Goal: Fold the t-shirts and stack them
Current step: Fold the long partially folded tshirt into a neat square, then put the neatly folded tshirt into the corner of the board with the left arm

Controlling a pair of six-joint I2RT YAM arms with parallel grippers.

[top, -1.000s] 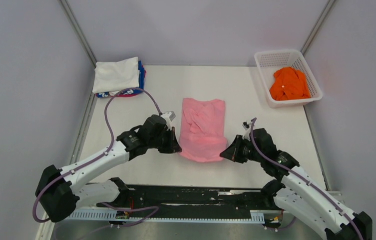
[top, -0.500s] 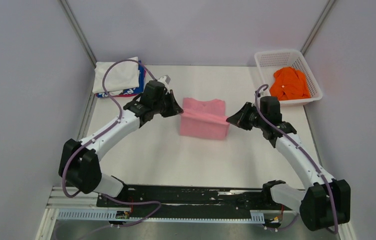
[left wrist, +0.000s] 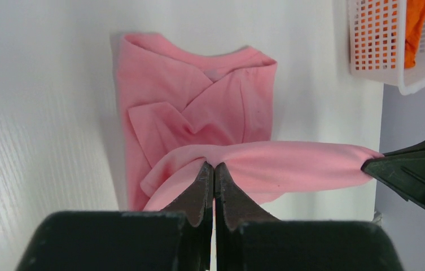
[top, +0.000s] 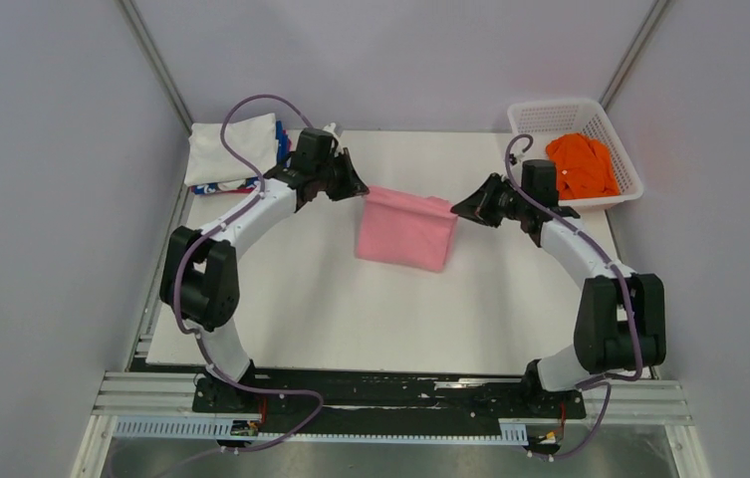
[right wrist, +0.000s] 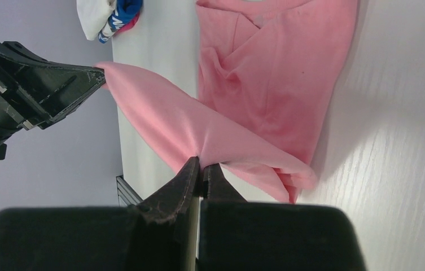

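Note:
The light pink t-shirt (top: 405,229) is stretched between both grippers, its near hem lifted over the part still lying on the table (top: 331,299). My left gripper (top: 363,189) is shut on the hem's left corner, my right gripper (top: 454,209) shut on its right corner. In the left wrist view the pink t-shirt (left wrist: 198,107) lies with sleeves folded in, and the raised hem runs from my left gripper (left wrist: 214,165) to the right one. In the right wrist view the pink t-shirt (right wrist: 277,73) hangs from my right gripper (right wrist: 201,161). An orange t-shirt (top: 582,164) lies in the basket. Folded white (top: 231,149) and blue/red t-shirts (top: 280,146) are stacked at the far left.
The white mesh basket (top: 550,112) stands at the far right corner, also at the top right as the basket (left wrist: 376,39) in the left wrist view. The folded stack (right wrist: 108,14) shows at the top left of the right wrist view. Enclosure walls ring the table.
Both grippers carried the pink shirt's near hem up and away from the arm bases, over the shirt's far part. The cloth now hangs folded between them.

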